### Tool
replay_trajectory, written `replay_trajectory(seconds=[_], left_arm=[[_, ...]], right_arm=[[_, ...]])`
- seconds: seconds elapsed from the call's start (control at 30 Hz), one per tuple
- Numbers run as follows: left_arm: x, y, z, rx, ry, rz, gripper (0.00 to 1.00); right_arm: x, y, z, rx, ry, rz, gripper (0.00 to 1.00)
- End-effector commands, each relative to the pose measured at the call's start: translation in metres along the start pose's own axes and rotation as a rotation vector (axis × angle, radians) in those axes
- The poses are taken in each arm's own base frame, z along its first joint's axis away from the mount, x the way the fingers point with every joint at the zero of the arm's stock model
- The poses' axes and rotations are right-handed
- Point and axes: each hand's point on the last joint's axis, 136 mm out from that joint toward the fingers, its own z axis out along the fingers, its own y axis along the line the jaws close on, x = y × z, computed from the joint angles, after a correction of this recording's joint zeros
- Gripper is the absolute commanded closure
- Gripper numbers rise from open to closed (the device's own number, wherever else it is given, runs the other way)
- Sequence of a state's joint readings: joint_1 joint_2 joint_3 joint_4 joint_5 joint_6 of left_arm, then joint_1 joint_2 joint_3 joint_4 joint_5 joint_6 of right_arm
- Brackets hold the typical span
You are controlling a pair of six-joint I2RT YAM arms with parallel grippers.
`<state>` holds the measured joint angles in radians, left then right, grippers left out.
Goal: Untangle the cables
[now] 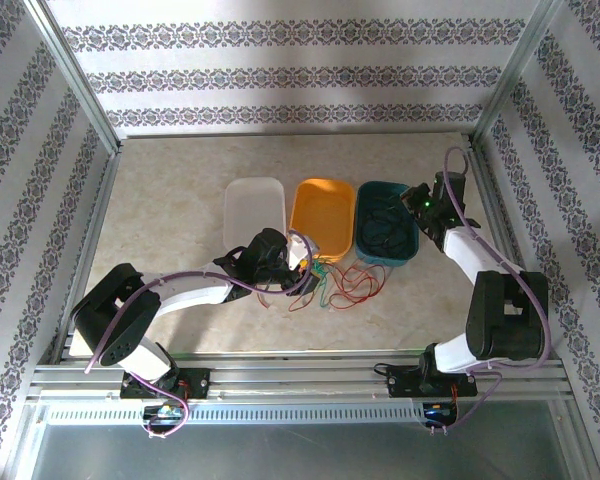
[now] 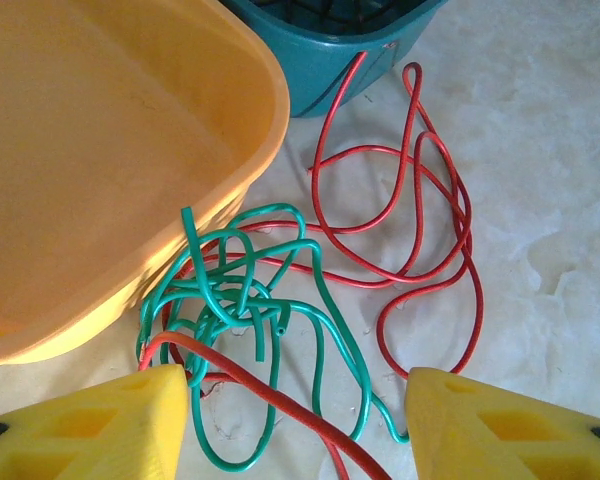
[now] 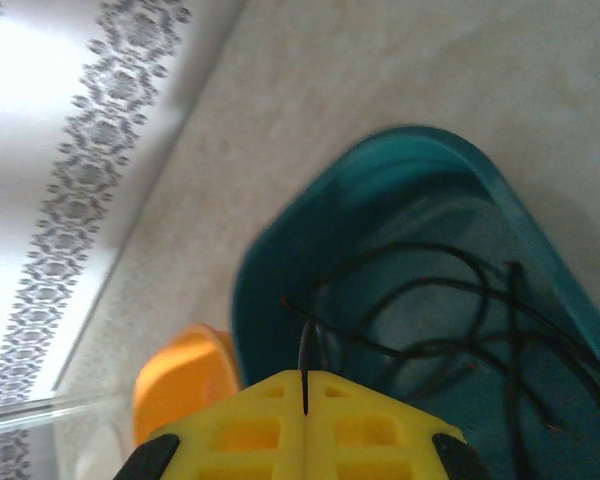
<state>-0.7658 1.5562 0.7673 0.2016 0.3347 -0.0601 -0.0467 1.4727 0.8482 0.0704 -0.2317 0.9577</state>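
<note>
A green cable [image 2: 242, 300] lies knotted on the table beside the orange tray, and a red cable [image 2: 412, 205] loops through it and spreads to the right. My left gripper [image 2: 298, 400] hangs open just above this tangle, its yellow fingers [image 2: 90, 425] on either side and nothing pinched between them. From above, the same tangle [image 1: 335, 283] lies in front of the trays, with the left gripper [image 1: 305, 265] at its left end. My right gripper [image 3: 305, 378] is shut on a thin dark cable [image 3: 435, 300] coiled inside the teal tray [image 3: 270, 270].
Three trays stand in a row mid-table: white [image 1: 255, 205], orange [image 1: 323, 215], teal [image 1: 385, 222]. The orange tray's wall [image 2: 110, 150] sits close to the left finger. Metal frame posts and patterned walls enclose the table. Purple arm cables run along both arms.
</note>
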Motion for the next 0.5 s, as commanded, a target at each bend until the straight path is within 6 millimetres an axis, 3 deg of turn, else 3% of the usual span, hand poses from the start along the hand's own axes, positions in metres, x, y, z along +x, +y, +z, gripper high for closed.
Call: replay_trajectory(seconds=[0.0, 0.17, 0.2, 0.3, 0.47], left_arm=[[-0.001, -0.003, -0.002, -0.004, 0.0, -0.001, 0.41], [-0.002, -0.001, -0.003, -0.014, -0.002, 0.006, 0.41], [-0.003, -0.001, -0.003, -0.017, -0.004, 0.007, 0.41], [-0.004, 0.0, -0.004, -0.025, -0.009, 0.013, 0.41], [-0.008, 0.002, -0.005, -0.04, -0.024, 0.022, 0.41]], right_arm=[[0.007, -0.018, -0.001, 0.078, -0.02, -0.046, 0.98], [0.018, -0.033, -0.002, 0.119, 0.003, -0.045, 0.93], [0.019, -0.035, -0.004, 0.127, 0.001, -0.047, 0.89], [0.016, -0.03, -0.014, 0.118, -0.017, -0.059, 0.63], [0.004, -0.014, -0.045, 0.109, -0.092, -0.123, 0.43]])
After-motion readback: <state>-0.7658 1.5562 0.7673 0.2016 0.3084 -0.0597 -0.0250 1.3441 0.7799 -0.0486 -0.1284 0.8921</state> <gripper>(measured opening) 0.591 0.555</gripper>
